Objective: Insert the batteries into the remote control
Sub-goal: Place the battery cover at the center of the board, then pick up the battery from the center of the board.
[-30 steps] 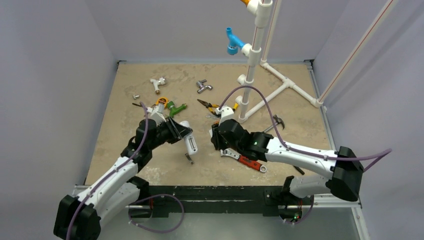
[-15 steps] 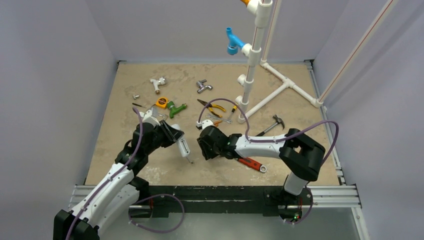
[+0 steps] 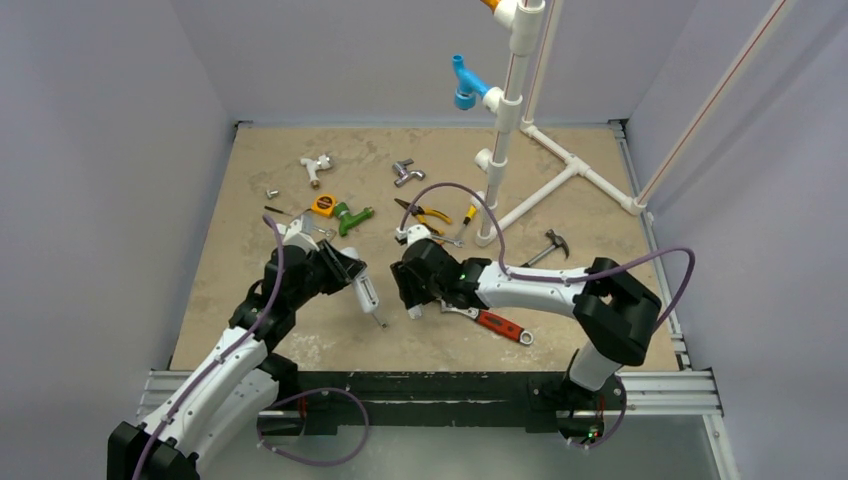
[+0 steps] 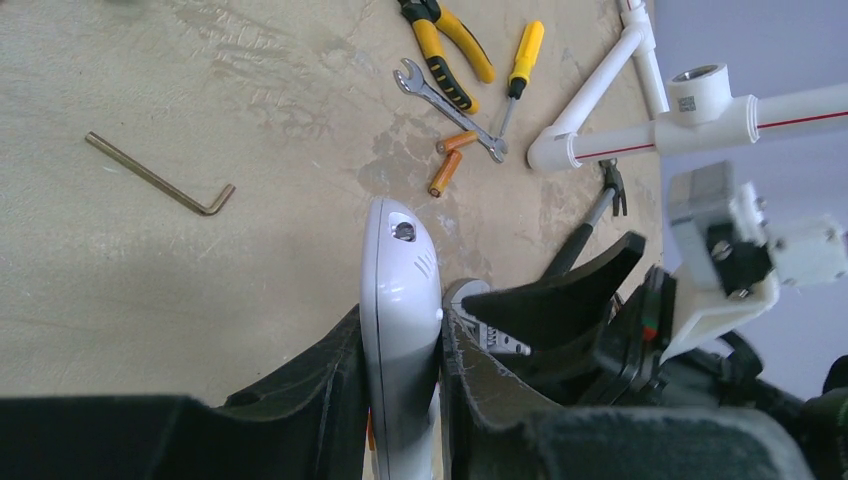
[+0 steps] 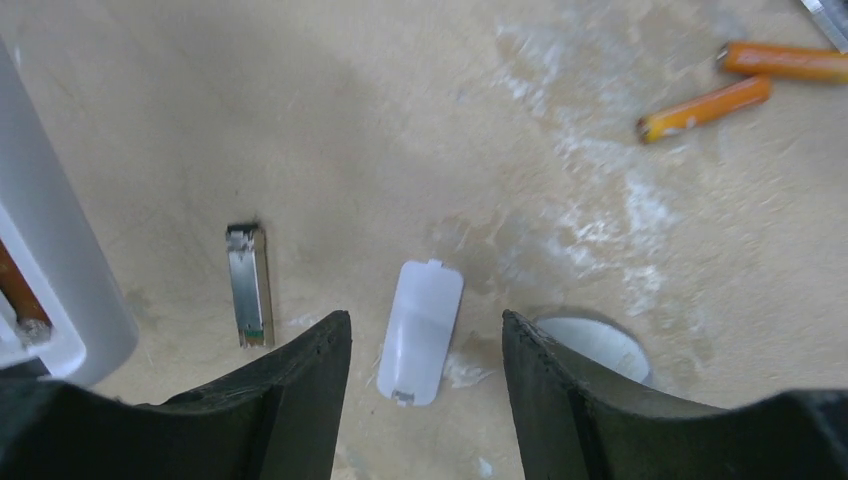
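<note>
My left hand point(image 4: 400, 322) is clamped tight on the remote control point(image 4: 398, 260), held up off the tabletop point(image 4: 200, 300) left of centre; it is a slim white handset seen edge-on, with a rounded tip carrying a small dark lens; from the right wrist view its back is open, and something orange-brown sits inside that I cannot identify. The batteries point(image 5: 704, 109) are two short orange cylinders, both loose on the tabletop, nearly touching at one end, just right of centre and beyond my right hand. My right hand point(image 5: 425, 335) is spread apart and holds nothing; it hangs low over one small white cover piece point(image 5: 422, 300) lying flat between its jaws; one silvery metal piece point(image 5: 250, 297) lies just left of that. Round the batteries I count one spanner point(image 4: 450, 108) touching them, one pair of yellow-handled pliers point(image 4: 445, 45) and one yellow screwdriver point(image 4: 520, 62); one hex key point(image 4: 160, 180) lies well to the left. My right wrist sits between the remote control and the batteries.
</note>
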Controlling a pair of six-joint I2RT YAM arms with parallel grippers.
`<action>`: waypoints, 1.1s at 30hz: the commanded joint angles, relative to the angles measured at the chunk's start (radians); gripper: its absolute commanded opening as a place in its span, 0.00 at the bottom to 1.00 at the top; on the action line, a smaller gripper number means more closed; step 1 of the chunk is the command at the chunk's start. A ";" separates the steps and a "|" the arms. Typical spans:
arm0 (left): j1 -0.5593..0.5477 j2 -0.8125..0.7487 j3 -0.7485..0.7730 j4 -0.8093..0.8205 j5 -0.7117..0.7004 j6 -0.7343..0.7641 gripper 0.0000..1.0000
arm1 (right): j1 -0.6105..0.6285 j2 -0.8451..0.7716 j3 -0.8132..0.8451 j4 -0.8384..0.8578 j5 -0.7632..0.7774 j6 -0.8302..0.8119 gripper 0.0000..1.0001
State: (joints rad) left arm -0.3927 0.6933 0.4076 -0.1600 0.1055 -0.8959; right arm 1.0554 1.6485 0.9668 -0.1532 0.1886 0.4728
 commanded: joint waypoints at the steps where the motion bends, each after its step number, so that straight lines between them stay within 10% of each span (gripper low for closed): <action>1: 0.010 -0.017 0.035 0.025 -0.002 0.023 0.00 | -0.087 -0.023 0.103 -0.047 0.096 0.016 0.55; 15: 0.012 -0.020 0.034 0.036 0.027 0.022 0.00 | -0.202 0.164 0.285 -0.175 0.183 0.170 0.38; 33: 0.014 -0.015 0.037 0.038 0.039 0.036 0.00 | -0.229 0.301 0.352 -0.198 0.216 0.211 0.39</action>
State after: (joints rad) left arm -0.3866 0.6849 0.4076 -0.1593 0.1276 -0.8925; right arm 0.8505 1.9408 1.2797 -0.3302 0.3519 0.6392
